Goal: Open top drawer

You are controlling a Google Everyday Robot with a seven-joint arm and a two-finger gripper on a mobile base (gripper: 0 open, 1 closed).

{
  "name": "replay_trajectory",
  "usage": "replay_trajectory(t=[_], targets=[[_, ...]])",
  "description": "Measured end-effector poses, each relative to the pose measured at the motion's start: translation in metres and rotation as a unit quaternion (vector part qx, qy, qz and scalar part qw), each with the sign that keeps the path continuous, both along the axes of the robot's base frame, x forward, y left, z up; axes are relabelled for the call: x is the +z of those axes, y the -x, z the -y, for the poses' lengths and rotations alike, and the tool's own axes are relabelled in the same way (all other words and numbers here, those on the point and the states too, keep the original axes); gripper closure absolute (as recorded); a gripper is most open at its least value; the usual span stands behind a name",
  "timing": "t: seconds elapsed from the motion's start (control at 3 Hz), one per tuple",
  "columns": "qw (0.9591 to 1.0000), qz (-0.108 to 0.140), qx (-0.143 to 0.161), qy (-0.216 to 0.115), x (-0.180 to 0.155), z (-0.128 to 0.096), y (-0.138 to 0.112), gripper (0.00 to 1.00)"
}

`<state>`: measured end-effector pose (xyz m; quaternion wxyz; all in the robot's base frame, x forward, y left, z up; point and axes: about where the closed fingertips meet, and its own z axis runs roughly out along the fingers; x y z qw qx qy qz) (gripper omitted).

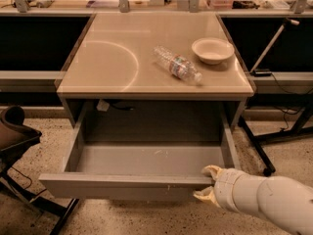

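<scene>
The top drawer (122,185) is pulled far out from under the beige table (112,58), and its plain grey inside (146,158) holds nothing. My gripper (207,183) is at the right end of the drawer's front panel. One cream finger (212,171) hooks over the panel's top edge into the drawer and the other (202,196) lies against the outer face, so the panel sits clamped between them. My white arm (269,199) comes in from the lower right.
A plastic water bottle (177,64) lies on its side on the tabletop, with a shallow white bowl (212,49) to its right. A black chair (14,136) stands at the left. A black stand's legs (266,146) are on the floor at the right.
</scene>
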<state>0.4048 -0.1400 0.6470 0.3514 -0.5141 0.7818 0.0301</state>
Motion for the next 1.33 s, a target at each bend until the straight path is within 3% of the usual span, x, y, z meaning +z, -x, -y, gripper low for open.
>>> replay_trajectory(t=[1.33], targets=[[1.0000, 0.002, -0.002, -0.001, 0.0009, 0.0019, 0.0066, 1.00]])
